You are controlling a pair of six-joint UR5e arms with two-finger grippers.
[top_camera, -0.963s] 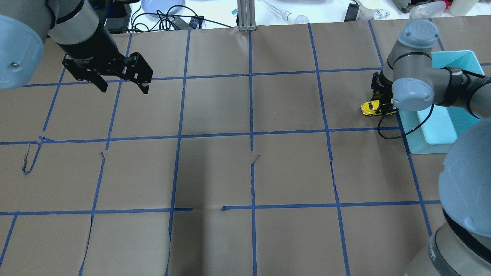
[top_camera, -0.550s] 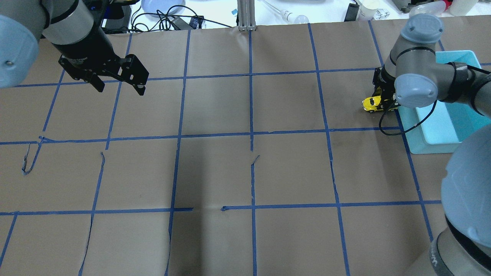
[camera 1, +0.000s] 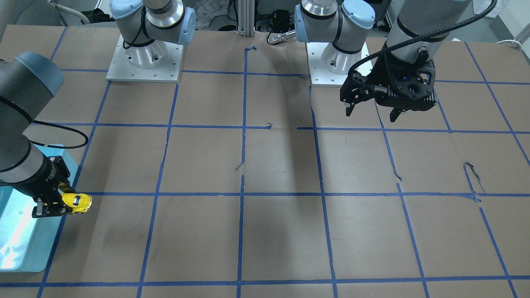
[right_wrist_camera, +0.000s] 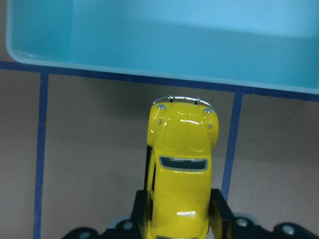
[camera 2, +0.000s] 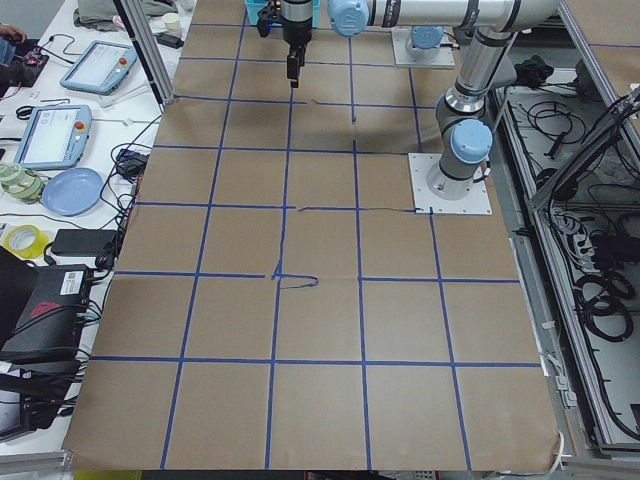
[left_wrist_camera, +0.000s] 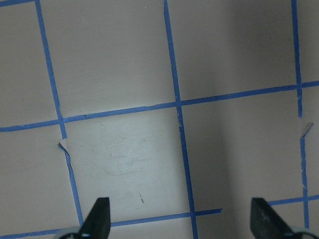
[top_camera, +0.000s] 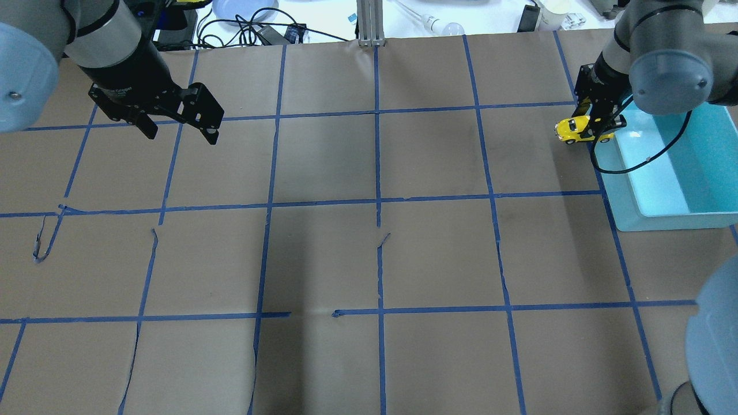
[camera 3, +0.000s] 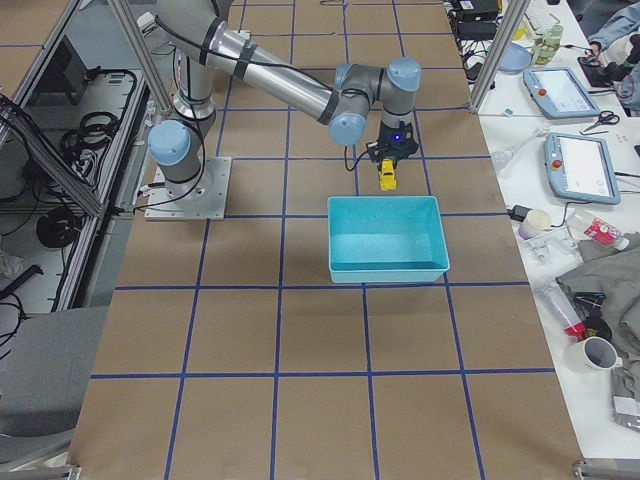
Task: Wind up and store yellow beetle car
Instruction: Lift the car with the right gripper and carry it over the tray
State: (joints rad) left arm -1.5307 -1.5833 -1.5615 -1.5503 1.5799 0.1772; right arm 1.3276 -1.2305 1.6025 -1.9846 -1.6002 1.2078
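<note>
Car (top_camera: 575, 128): yellow beetle, pinched at rear sides by R gripper (right_wrist_camera: 180, 215); nose at 12 o'clock in wrist view, toward bin (top_camera: 663, 222).
Car posn: outside bin, just beside rim, at bin's 10 o'clock overhead.
R jaws: narrow, clamping car.
L gripper (top_camera: 181, 136): jaws wide, holding nothing; above table (top_camera: 369, 259), 10 o'clock overhead.

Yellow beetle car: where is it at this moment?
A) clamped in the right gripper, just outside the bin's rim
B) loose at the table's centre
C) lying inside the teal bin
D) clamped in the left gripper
A: the right gripper grips the yellow beetle car by its sides, its nose short of the teal bin and its rim.
</note>
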